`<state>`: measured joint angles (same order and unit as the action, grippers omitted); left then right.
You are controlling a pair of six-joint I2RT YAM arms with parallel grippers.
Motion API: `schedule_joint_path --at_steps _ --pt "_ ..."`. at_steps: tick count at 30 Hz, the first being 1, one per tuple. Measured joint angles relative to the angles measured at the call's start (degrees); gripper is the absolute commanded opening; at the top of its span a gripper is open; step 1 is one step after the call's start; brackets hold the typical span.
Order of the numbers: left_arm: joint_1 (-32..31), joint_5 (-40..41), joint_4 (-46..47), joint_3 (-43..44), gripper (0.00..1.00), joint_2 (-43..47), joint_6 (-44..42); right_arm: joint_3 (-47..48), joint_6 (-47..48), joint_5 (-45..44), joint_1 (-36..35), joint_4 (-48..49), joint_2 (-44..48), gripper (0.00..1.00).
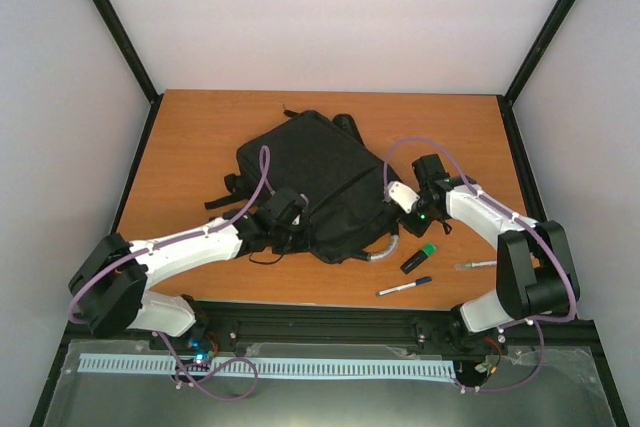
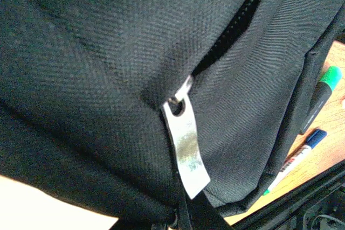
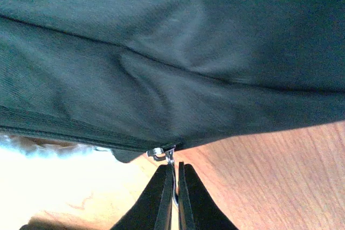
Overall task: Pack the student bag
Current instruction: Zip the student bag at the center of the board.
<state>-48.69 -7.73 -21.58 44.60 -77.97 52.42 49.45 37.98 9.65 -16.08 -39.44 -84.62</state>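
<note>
The student bag (image 1: pixel 310 182), a large black backpack, lies in the middle of the table. My left gripper (image 1: pixel 285 209) is at its near-left edge. In the left wrist view a silver zipper pull (image 2: pixel 186 144) hangs from a part-open zipper. Its tip ends just above my shut left gripper (image 2: pixel 186 211), whose dark fingers barely show against the black fabric. I cannot tell whether they pinch anything. My right gripper (image 1: pixel 405 197) is at the bag's right edge. Seen from the right wrist, that gripper (image 3: pixel 173 166) is shut on a thin metal zipper pull (image 3: pixel 171 157) hanging from the bag's slider (image 3: pixel 156 152).
A black marker with a green cap (image 1: pixel 418 258), a blue-capped pen (image 1: pixel 404 287) and a light green pen (image 1: pixel 475 265) lie on the wooden table (image 1: pixel 200 137) near the right arm. The bag's silvery-grey handle (image 1: pixel 385 250) curls toward them.
</note>
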Motion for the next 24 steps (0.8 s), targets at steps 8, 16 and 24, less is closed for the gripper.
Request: schedule_joint_path --at_steps 8,16,24 --pt "3.0 0.7 -3.7 -0.4 0.14 0.9 -3.9 -1.8 2.8 1.3 2.3 1.6 2.4 0.03" --pt "12.2 1.0 -4.5 3.5 0.17 -5.8 -8.4 -7.7 2.3 1.3 -8.0 1.4 9.9 0.03" --pt "13.7 5.3 -6.8 14.1 0.57 -12.5 -12.3 -7.6 -1.9 3.5 -12.4 1.3 9.5 0.03"
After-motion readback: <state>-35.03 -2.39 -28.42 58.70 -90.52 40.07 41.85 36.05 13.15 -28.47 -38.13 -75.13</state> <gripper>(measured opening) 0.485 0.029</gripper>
